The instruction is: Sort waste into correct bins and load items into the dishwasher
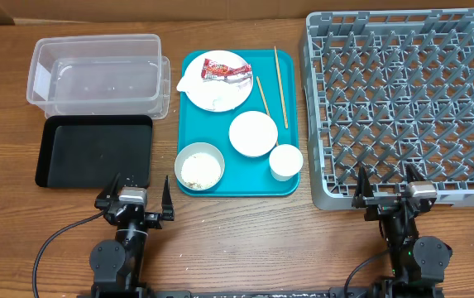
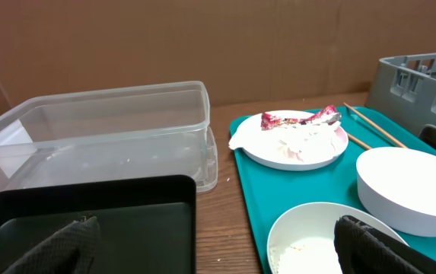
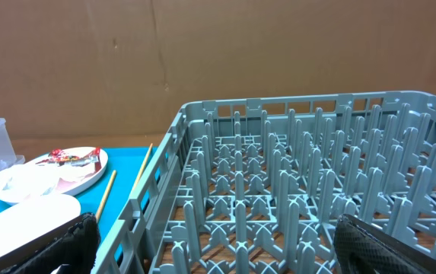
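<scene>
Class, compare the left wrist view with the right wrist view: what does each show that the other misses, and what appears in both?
Only the left wrist view shows the black tray and the bowl holding rice. Only the right wrist view shows the grey dish rack's grid floor and pegs; the left catches just its corner. Both show the teal tray, the plate carrying the red wrapper and napkin, chopsticks, the empty white bowl, and the clear tub, just its edge in the right view.

The red snack wrapper (image 1: 224, 70) bears print, too small to read.
</scene>
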